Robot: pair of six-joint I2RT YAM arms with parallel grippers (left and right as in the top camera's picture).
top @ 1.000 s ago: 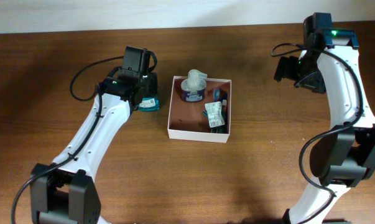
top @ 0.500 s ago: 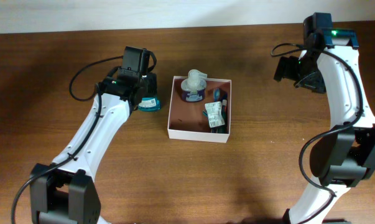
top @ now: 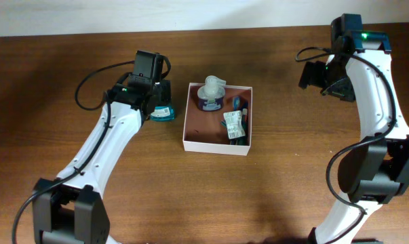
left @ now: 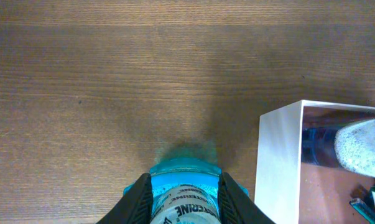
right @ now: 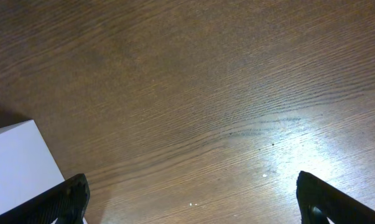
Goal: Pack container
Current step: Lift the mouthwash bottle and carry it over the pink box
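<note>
**Item 1: container** point(top: 214, 146). A square, shallow, open-topped box with white walls and a pinkish-brown floor. It sits flat on the surface point(top: 292, 190) at mid-table, between the 2 arms and nearer the left one.
- Handling (judged): it looks like thin card, so light and stiff only along its edges. A wall would likely flex if pinched hard, and the box would likely slide on the smooth wood if nudged.
- Best hold (judged): over the top of 1 wall near a corner, or leave it alone and load from above.

**Contents, about half the floor covered:**
- 1 blue tub point(top: 210, 102) in the far left corner, with a white wad or cap on top.
- 1 small pale packet point(top: 232, 125) near the right wall.
- Dark slim items point(top: 243, 108) along the right wall, number and kind too small to tell.
- The near left part of the floor is bare.

**Item 2: bottle** point(left: 185, 208). Teal, round, with a printed label. It is outside the container, just beside the left wall. It looks like rigid, smooth plastic, so it may slip or roll (judged).

**Left fingers** point(left: 140, 199): clamped on the bottle, 1 on each flank.

**Right fingers** point(right: 72, 196): spread wide and holding nothing, over bare wood well to the right of the container. 1 white corner of the container shows at the edge of the right wrist view.
</note>
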